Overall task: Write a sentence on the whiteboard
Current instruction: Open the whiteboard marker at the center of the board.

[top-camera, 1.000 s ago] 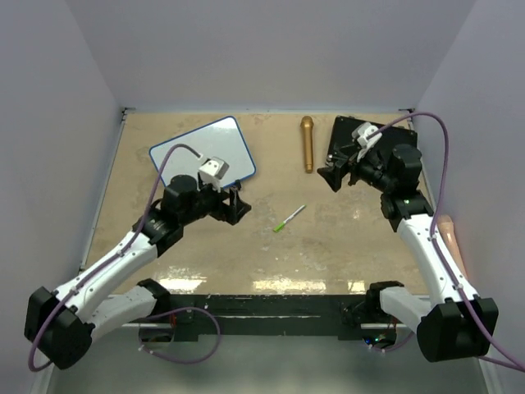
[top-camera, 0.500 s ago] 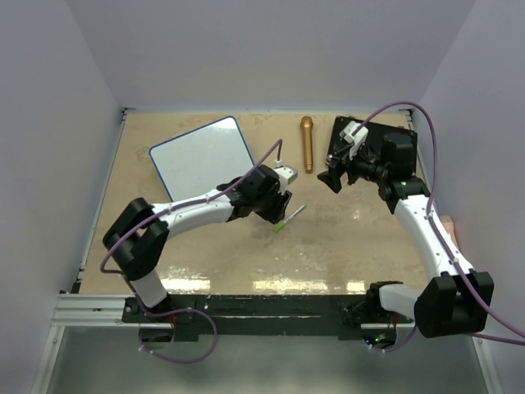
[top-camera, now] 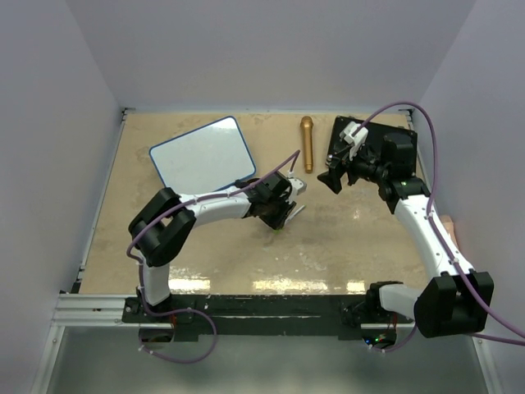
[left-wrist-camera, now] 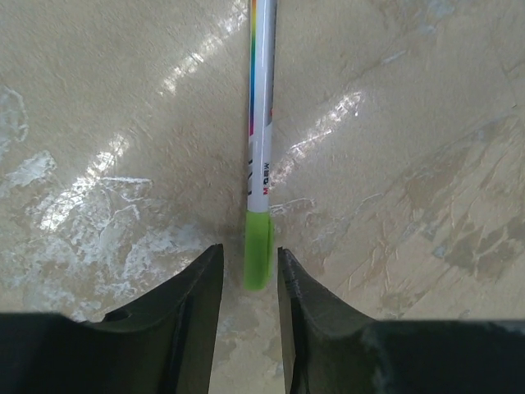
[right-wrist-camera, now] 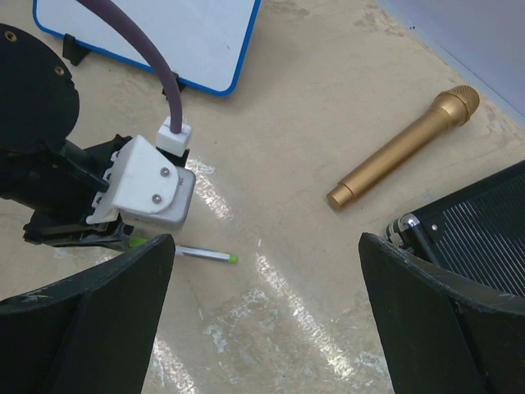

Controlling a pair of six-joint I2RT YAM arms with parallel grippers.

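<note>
The whiteboard, white with a blue rim, lies flat at the back left of the table; its near edge with black clips shows in the right wrist view. A white marker with a green cap lies on the table near the middle. My left gripper is down at the marker's green end. Its jaws stand narrowly apart, the cap's tip between the fingertips with a gap on each side. My right gripper hovers wide open above the table, right of the marker, holding nothing.
A gold microphone lies at the back, right of the whiteboard. A black rectangular case sits at the back right under the right arm. A pinkish object lies at the table's right edge.
My left arm swung right from the whiteboard's near edge to the marker and lowered onto its green end, its jaws narrowing. The right arm shifted slightly and stays wide open.
</note>
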